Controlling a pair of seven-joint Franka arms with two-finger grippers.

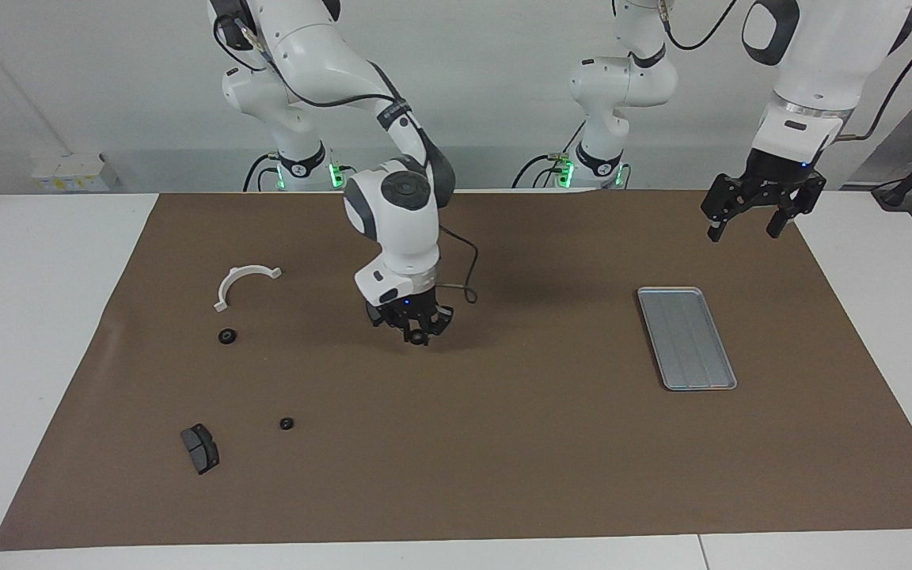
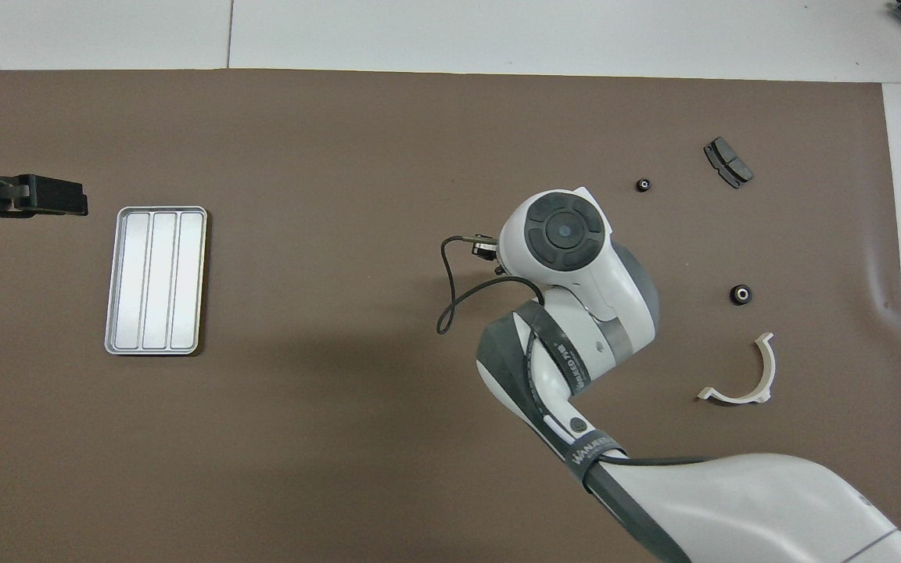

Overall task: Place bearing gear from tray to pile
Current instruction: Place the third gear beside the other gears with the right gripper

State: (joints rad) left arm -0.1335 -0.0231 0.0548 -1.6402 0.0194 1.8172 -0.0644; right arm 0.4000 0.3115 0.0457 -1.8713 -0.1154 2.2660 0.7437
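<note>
The right hand (image 1: 415,332) hangs just above the brown mat (image 1: 503,443) near the middle of the bench (image 1: 44,317), its fingers closed on a small black gear (image 1: 418,338) that shows at their tips in the facing view. In the overhead view the arm's wrist covers both hand and gear.

The left hand (image 1: 757,218) hovers with its fingers spread and nothing between them, over the mat near the tray's end farthest from the robots. This arm is moving slowly.

The tray (image 1: 687,339) lies flat on the mat toward the left arm's end, with nothing in it.

Toward the right arm's end lie the other parts, well apart from one another: a white curved bracket (image 1: 244,283) nearest the robots, a black gear beside it (image 1: 226,336) a little farther out, a smaller black gear (image 1: 286,423) farther still, and a dark brake pad (image 1: 200,448) farthest out, near the mat's corner.
</note>
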